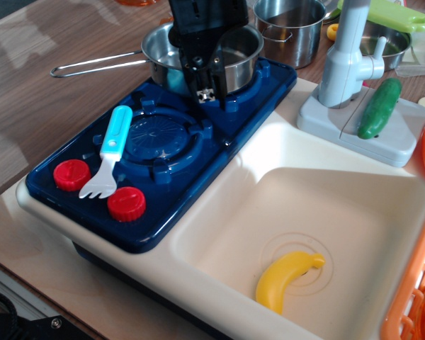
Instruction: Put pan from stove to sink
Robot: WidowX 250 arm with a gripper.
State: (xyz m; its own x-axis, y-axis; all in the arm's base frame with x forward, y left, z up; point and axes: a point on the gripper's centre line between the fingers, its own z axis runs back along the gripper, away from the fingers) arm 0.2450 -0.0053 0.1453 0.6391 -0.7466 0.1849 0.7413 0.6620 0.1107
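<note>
The robot's body shows only as a black block entering from the top edge, its gripper (206, 88) hanging at the bottom. The upper housing is boxy, matte black, with flat faces and a slanted edge on each side. It narrows downward into dark fingers (195, 74) with thin cables and small metal parts between them. A small pale square plate with dark dots sits at the tip.
</note>
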